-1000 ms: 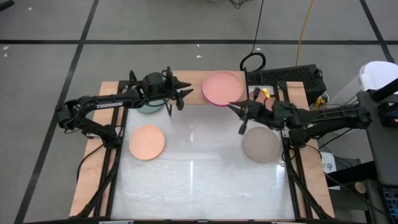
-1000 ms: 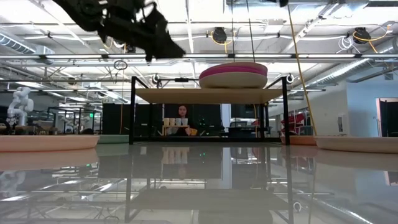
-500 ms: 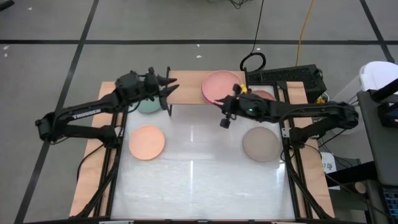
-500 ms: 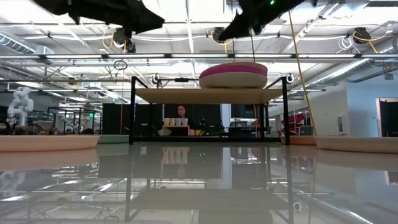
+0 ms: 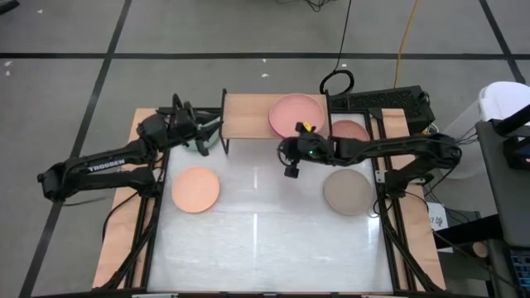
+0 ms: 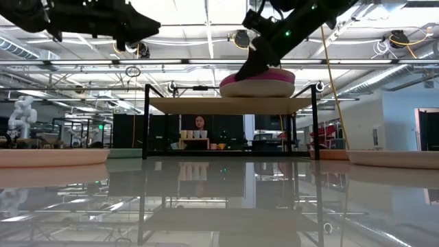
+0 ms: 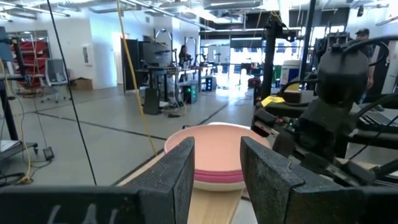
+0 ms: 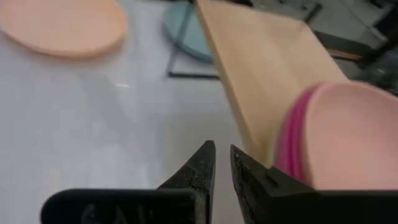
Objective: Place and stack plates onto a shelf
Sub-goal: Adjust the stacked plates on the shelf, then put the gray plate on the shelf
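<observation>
Plates: stack [image 5: 296, 115] on shelf [image 5: 248, 114], right half; peach [image 5: 195, 188], taupe [image 5: 348, 190], teal [image 5: 197, 142] on worktop [image 5: 265, 240]. Likely light, rigid, slick; pinch at rim. Left gripper [image 7: 214, 171] fingers spread, empty; right gripper [image 8: 222, 168] fingers nearly together, empty.

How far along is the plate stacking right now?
Done: a short stack of pink plates sits on the shelf. In hand: nothing; the right gripper hovers empty by the stack, the left gripper at the shelf's other end. Left: peach plate, taupe plate, teal plate.
</observation>
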Available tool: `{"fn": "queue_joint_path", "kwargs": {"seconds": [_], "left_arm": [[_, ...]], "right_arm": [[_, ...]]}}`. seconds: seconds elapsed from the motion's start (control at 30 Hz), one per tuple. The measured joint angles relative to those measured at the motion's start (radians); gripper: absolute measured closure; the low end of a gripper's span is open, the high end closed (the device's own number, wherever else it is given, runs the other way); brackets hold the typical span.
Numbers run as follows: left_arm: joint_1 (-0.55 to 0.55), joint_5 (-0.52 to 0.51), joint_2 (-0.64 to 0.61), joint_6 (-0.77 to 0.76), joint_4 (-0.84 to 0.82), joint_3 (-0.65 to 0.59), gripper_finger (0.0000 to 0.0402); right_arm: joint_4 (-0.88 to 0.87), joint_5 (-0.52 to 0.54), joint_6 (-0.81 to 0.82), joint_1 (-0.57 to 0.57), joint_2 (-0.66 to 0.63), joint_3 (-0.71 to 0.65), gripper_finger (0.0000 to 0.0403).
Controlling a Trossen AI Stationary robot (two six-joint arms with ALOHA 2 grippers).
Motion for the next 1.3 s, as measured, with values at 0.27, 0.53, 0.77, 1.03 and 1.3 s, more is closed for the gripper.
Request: {"fn": "queue_joint_path", "kwargs": {"seconds": [0.27,0.53,0.77,1.03,1.3], "left_arm": [[-0.001,0.000,0.000,-0.001,-0.007,-0.011,0.0268],[-0.001,0.000,0.000,0.000,-0.009,-0.011,0.0268],[-0.001,0.000,0.000,0.000,-0.024,-0.011,0.0268],[-0.001,0.000,0.001,-0.004,-0.052,-0.011,0.0268],[-0.003,0.000,0.000,-0.004,-0.044,-0.011,0.0268]], "right_arm": [[-0.034,0.091,0.009,-0.018,0.009,0.000,0.0369],[-0.027,0.174,0.002,-0.024,0.009,0.000,0.0369],[-0.033,0.026,-0.014,0.007,-0.047,-0.001,0.0369],[-0.224,-0.032,0.020,0.123,-0.217,-0.001,0.0369],[-0.568,-0.177,0.312,0.166,-0.318,-0.001,0.0369]]}}
